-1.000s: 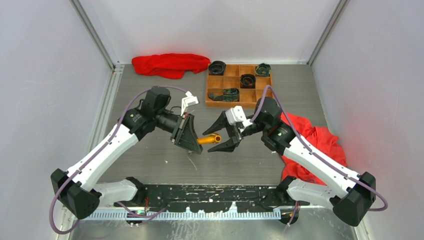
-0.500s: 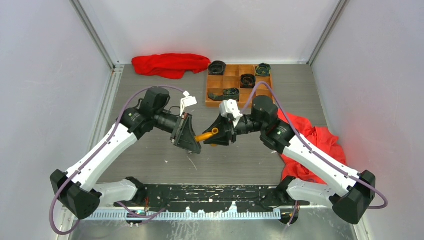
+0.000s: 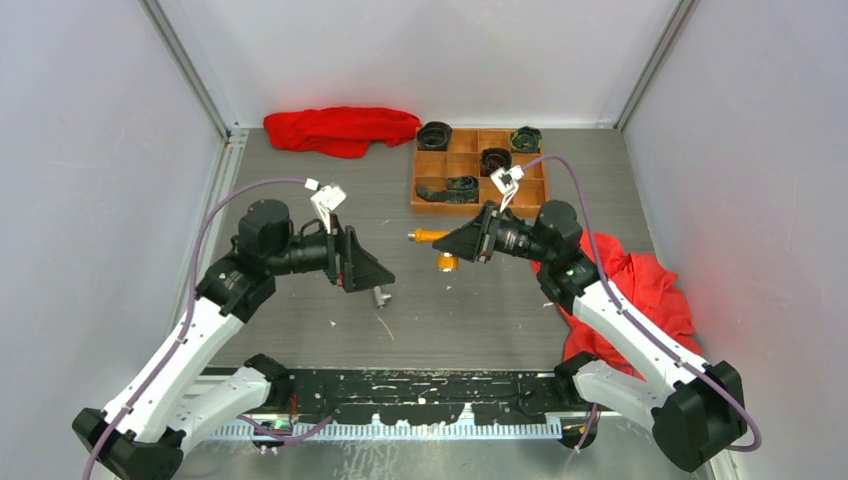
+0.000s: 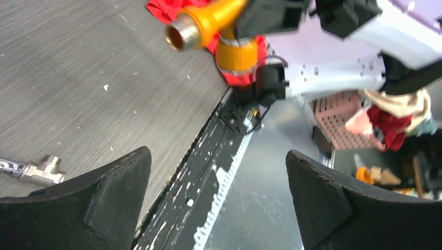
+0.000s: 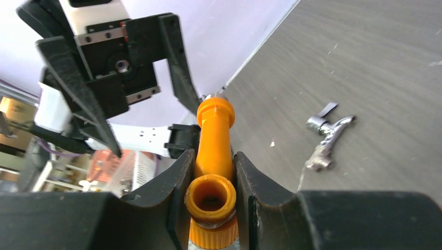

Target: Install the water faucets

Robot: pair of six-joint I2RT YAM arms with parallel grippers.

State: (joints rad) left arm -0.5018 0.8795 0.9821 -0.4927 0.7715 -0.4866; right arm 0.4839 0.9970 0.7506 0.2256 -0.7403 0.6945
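Observation:
The orange-yellow water faucet hangs above the table with my right gripper shut on it. In the right wrist view its round mouth sits between the two fingers and its body points away, toward the left arm. The silver water faucet lies on the table just below my left gripper. It also shows at the lower left of the left wrist view and in the right wrist view. My left gripper stands wide open and empty, a short way left of the orange faucet.
A wooden compartment tray holding dark rolled items sits at the back. One red cloth lies at the back left, another under the right arm. A black rail runs along the near edge.
The left gripper let go of the orange faucet, opened wide and drew back to the left. The right gripper shut on the faucet and carried it toward the back.

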